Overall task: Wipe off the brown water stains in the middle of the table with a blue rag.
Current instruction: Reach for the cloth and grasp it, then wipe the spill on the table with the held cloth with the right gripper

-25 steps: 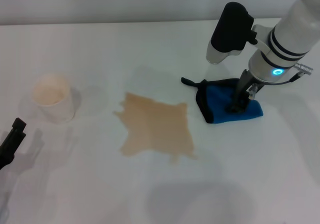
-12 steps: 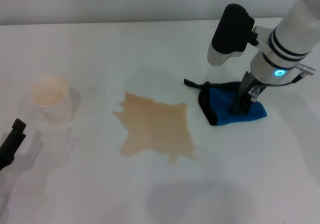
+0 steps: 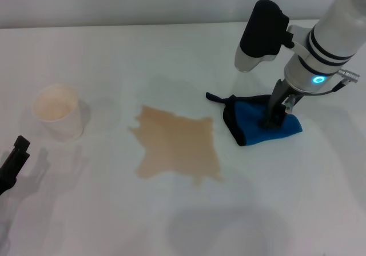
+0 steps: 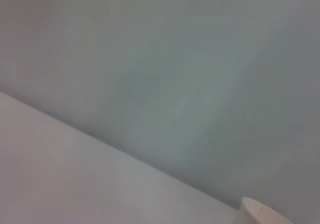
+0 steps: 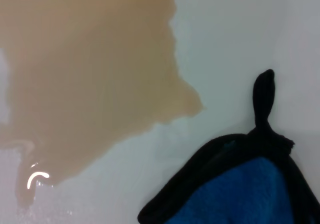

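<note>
The brown water stains [image 3: 177, 144] lie as one tan puddle in the middle of the white table [image 3: 114, 56]. The blue rag [image 3: 250, 120], black-trimmed with a loop at its left corner, lies just right of the puddle, a small gap between them. My right gripper [image 3: 273, 118] stands upright on the rag's right half, its fingers closed into the cloth. The right wrist view shows the rag [image 5: 240, 194] and the puddle [image 5: 95, 79] apart. My left gripper [image 3: 14, 160] is parked at the table's near left edge.
A white paper cup [image 3: 56, 113] stands left of the puddle; its rim also shows in the left wrist view [image 4: 262, 211]. The table's far edge meets a grey wall behind the right arm.
The right gripper and the rag shifted slightly right, then back left toward the puddle. The puddle, the cup and the left arm have not moved.
</note>
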### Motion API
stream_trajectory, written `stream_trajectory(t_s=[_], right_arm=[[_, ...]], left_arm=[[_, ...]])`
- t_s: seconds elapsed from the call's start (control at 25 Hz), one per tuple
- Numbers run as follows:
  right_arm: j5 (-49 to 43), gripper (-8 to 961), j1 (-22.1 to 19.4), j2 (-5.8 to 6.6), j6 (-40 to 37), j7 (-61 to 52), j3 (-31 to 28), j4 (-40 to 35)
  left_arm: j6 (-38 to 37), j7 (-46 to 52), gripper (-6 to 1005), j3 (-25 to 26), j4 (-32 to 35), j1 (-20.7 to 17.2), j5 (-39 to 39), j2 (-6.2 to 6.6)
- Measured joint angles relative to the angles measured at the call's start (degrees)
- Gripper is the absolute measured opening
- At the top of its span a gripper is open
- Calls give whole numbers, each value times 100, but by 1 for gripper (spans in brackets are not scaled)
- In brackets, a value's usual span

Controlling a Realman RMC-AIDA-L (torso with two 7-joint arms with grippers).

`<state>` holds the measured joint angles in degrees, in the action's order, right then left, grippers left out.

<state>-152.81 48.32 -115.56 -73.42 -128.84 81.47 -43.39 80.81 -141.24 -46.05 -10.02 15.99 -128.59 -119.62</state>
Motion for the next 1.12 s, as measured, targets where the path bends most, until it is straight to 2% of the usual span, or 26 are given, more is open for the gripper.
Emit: stream_trajectory(t_s=[0.44,0.76,1.04,1.12], right_arm=[[208,115,3,-51,-243,3,156,-90],[955,116,-205,-55,-625,29,895,-475],[1784,116,-373,-58,-646,46,1798,-843],[1889,116,-377,-59,-629,47,1902,-861]], left_arm=[[-22,0,891,0,0,42,0,0],[-31,0,891,0,0,54,-6,3],[-31,0,891,0,0,85,-26,9],[-32,0,891,0,0,100,-26,9]])
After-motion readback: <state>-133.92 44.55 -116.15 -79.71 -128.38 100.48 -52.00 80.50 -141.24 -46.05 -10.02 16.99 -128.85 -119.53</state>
